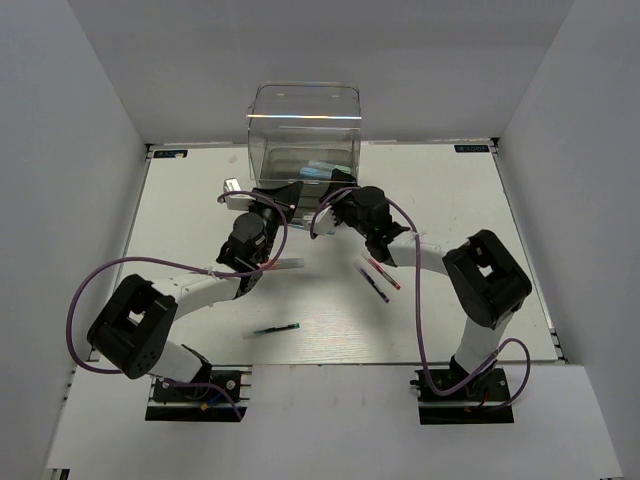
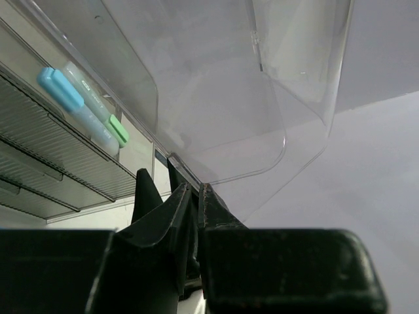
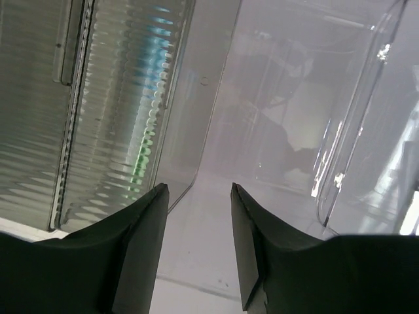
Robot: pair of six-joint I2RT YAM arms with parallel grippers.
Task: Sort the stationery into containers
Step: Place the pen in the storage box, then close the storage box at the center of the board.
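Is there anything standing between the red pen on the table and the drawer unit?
Yes: the right arm, with the right end effector open before the drawer unit, lies across the direct line from the red pen to that unit.

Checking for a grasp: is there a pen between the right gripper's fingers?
No, the right gripper stands open, and only the floor of the clear drawer shows in the gap.
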